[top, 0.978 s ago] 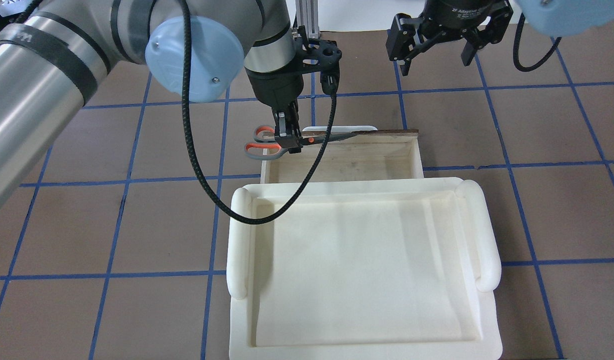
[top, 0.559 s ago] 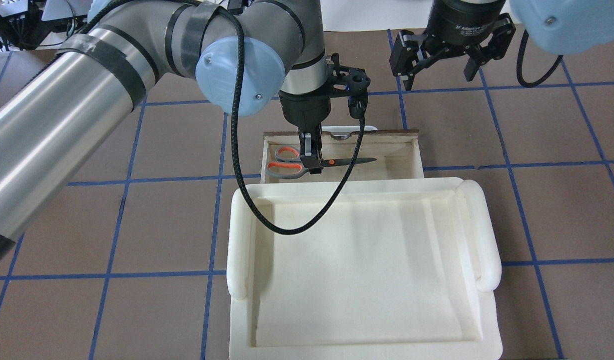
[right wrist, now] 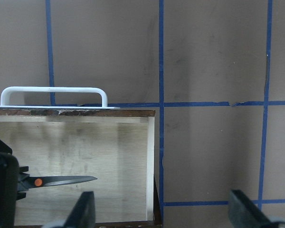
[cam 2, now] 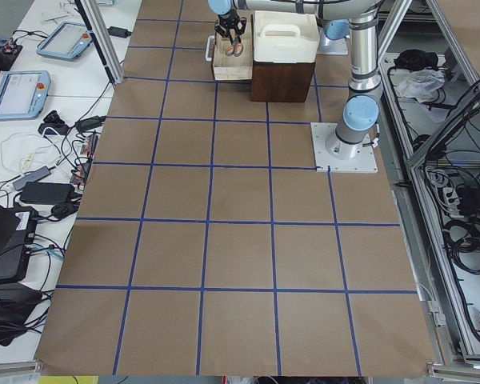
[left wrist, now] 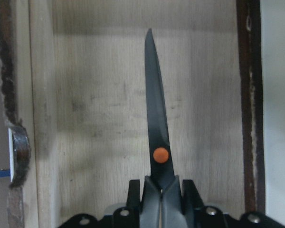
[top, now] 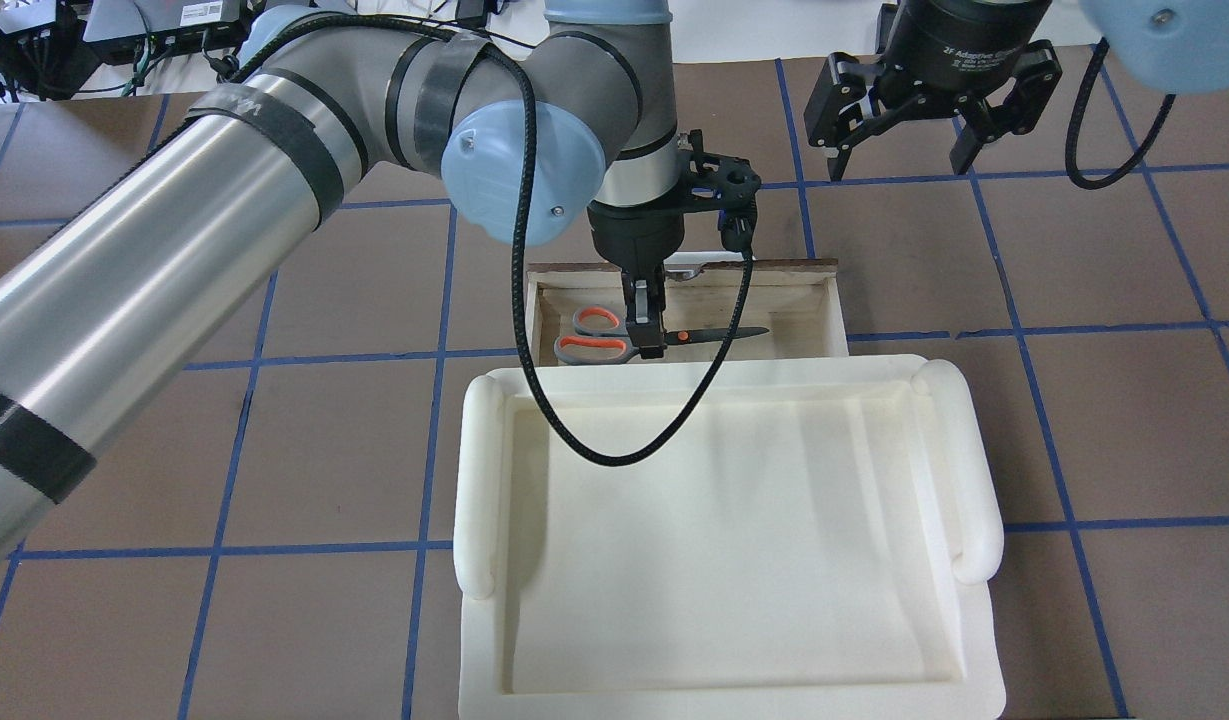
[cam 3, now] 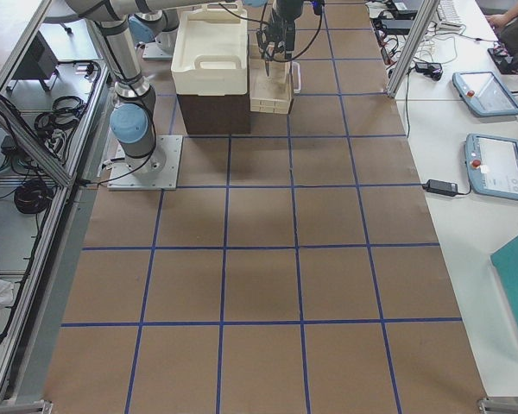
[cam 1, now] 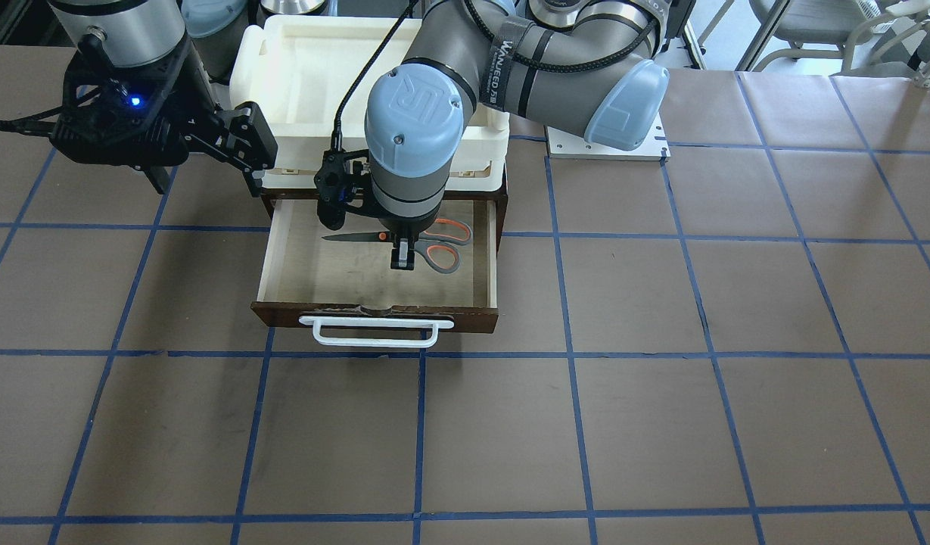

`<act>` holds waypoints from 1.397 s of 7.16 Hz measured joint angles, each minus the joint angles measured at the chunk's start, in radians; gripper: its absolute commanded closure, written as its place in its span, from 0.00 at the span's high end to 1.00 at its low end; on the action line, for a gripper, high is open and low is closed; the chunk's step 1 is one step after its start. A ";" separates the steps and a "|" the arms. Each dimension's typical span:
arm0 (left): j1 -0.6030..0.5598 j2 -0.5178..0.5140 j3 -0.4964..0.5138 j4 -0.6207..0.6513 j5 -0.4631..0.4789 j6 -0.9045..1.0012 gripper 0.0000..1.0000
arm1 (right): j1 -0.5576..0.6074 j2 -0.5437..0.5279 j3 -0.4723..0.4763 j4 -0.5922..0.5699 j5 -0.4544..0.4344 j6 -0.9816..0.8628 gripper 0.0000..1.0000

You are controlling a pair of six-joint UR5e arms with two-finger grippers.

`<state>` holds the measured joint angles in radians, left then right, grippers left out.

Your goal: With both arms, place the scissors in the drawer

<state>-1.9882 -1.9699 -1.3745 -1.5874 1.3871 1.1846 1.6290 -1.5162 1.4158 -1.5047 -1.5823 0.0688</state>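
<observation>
We see left fingers [top: 646,325] pinching scissors [top: 589,348] at the pivot, within the open drawer [top: 832,300]; right fingers [top: 836,150] spread, hovering off the drawer's front corner, touching nothing.

Holding scissors [left wrist: 156,118] just behind orange pivot dot [left wrist: 160,155], closed dark blades pointing along drawer [left wrist: 99,95] floor of pale plywood.

1. One pair of small scissors [top: 594,349] with dark blades and grey, orange-lined loops.
2. One dark brown wooden drawer [top: 832,312].
3. One white moulded plastic tray [top: 977,480].
4. Two grey metal arms: left arm [top: 174,240], right arm [top: 1159,40].
5. Two black two-finger grippers: left gripper [top: 648,345], right gripper [top: 900,166].
</observation>
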 measured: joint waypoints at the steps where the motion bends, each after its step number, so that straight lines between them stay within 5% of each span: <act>1: -0.006 -0.008 0.000 0.016 -0.009 -0.019 0.00 | 0.000 -0.003 0.000 0.001 0.001 0.007 1.00; 6: -0.035 -0.035 -0.011 0.018 -0.004 -0.031 0.00 | 0.000 -0.004 0.003 0.002 0.010 0.008 1.00; 7: -0.036 -0.038 -0.012 0.019 -0.004 -0.030 0.20 | 0.000 -0.004 0.006 0.003 0.013 0.009 1.00; 8: -0.037 -0.039 -0.013 0.019 -0.006 -0.033 0.65 | 0.000 -0.004 0.008 0.003 0.024 0.009 1.00; 10: -0.043 -0.039 -0.015 0.016 -0.008 -0.048 0.86 | 0.000 -0.004 0.011 0.002 0.042 0.008 1.00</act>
<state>-2.0312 -2.0086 -1.3891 -1.5712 1.3795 1.1368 1.6289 -1.5202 1.4267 -1.5028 -1.5400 0.0765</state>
